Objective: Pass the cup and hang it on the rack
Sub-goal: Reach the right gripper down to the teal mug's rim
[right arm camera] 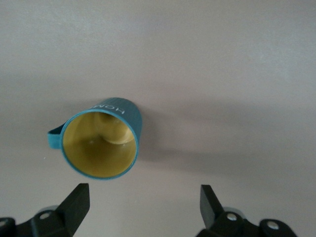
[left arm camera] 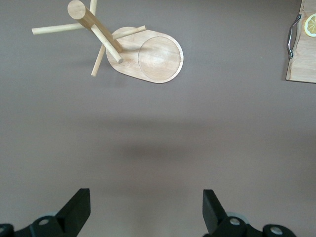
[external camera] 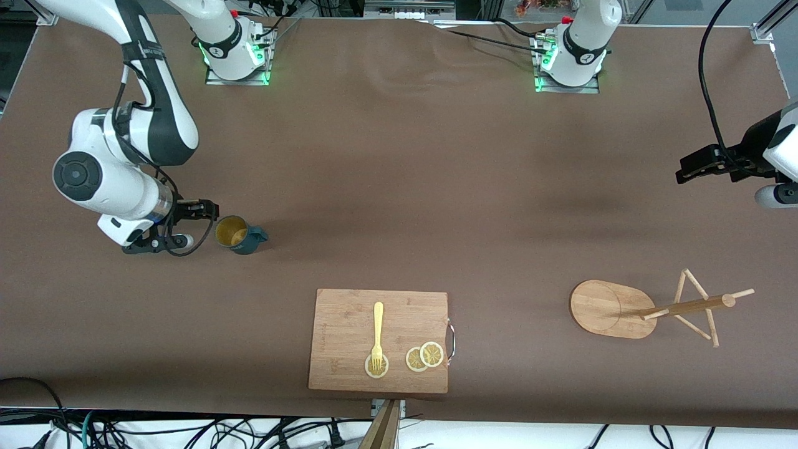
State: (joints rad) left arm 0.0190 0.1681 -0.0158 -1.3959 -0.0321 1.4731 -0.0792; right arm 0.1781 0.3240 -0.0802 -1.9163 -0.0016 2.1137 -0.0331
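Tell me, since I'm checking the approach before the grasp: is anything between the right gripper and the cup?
Nothing visible is. The right gripper, fingers open, is right beside the cup, which stands upright on bare table at the right arm's end. The right wrist view shows only tabletop between its fingers and the cup.

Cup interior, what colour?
Yellowish-tan inside the teal-blue cup; the right wrist view shows it best.

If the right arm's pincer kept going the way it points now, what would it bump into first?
Most likely the cup. The right pincer is open and the cup stands upright just ahead of it, slightly off-centre between its fingers. The gap is hard to judge, but nothing else lies in between.
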